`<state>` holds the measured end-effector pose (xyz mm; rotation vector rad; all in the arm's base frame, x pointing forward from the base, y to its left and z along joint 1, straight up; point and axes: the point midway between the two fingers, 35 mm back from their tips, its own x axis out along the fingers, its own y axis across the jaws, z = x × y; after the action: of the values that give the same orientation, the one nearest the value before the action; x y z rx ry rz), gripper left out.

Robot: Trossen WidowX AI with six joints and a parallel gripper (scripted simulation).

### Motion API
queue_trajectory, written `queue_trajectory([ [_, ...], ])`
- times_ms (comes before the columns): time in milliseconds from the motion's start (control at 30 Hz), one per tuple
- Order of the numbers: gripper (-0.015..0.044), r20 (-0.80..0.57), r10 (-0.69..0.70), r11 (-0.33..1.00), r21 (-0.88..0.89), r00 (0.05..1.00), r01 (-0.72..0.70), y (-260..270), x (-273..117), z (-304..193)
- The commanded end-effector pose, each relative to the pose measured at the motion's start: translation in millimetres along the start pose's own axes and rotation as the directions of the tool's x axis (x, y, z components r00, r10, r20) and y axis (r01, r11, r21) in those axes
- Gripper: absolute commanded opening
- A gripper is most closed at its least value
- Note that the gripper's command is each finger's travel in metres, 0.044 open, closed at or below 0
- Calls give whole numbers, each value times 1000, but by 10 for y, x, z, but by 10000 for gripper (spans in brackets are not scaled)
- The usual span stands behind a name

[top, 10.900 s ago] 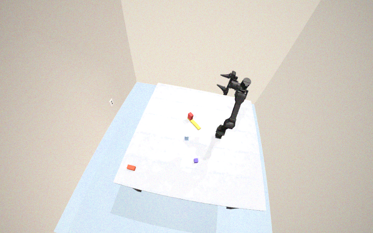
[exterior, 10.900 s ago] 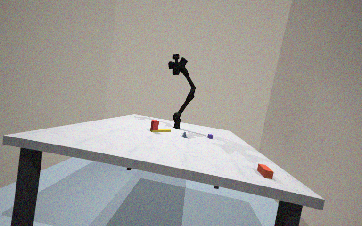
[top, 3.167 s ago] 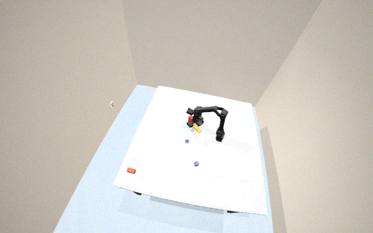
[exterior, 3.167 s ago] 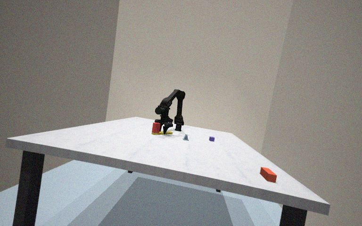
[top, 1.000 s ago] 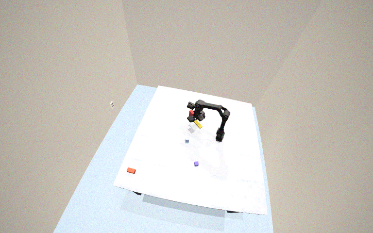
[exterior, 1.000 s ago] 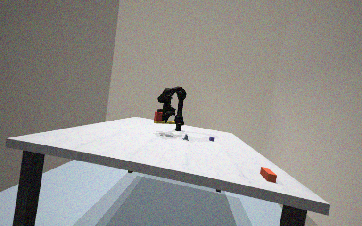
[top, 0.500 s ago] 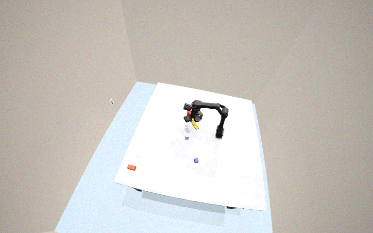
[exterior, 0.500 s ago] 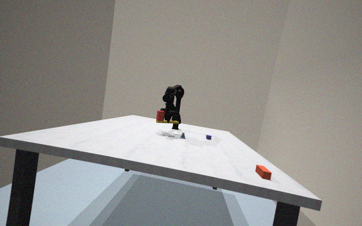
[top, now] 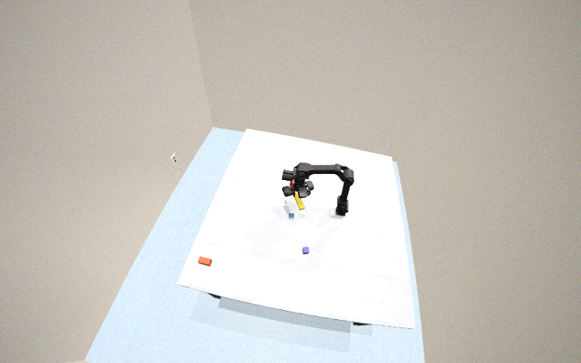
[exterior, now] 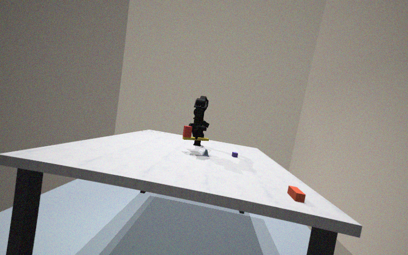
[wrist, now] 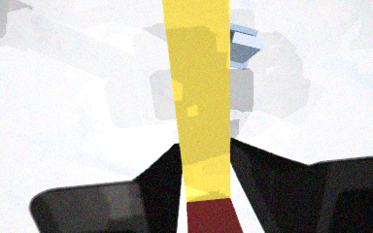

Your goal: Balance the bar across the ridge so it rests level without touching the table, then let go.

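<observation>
The yellow bar [top: 300,203] [exterior: 204,139] [wrist: 204,73] carries a red block [top: 292,183] [exterior: 187,131] [wrist: 211,218] at one end. My gripper [exterior: 196,138] [wrist: 203,146] is shut on the bar near the block and holds it in the air above the table, about level in the exterior view. The small blue-grey ridge [top: 291,215] [exterior: 205,153] [wrist: 247,47] stands on the table, lower than the bar and not touching it. In the wrist view the ridge shows just right of the bar's far part, its left side hidden behind the bar.
A small purple cube [top: 306,250] [exterior: 234,154] lies on the white table [top: 364,295] [exterior: 105,168], apart from the ridge. An orange-red block [top: 204,261] [exterior: 296,194] lies near a table corner. The arm's shadow falls around the ridge.
</observation>
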<state>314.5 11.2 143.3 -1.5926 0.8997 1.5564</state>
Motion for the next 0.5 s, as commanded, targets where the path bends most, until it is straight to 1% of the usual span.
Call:
queue_trajectory([
  [0, 0, -4, -2, 999, 39, 1000, 2, -92, -15, 114],
  [467, 0, 0, -5, 985, 174, 1000, 5, -368, -23, 567],
])
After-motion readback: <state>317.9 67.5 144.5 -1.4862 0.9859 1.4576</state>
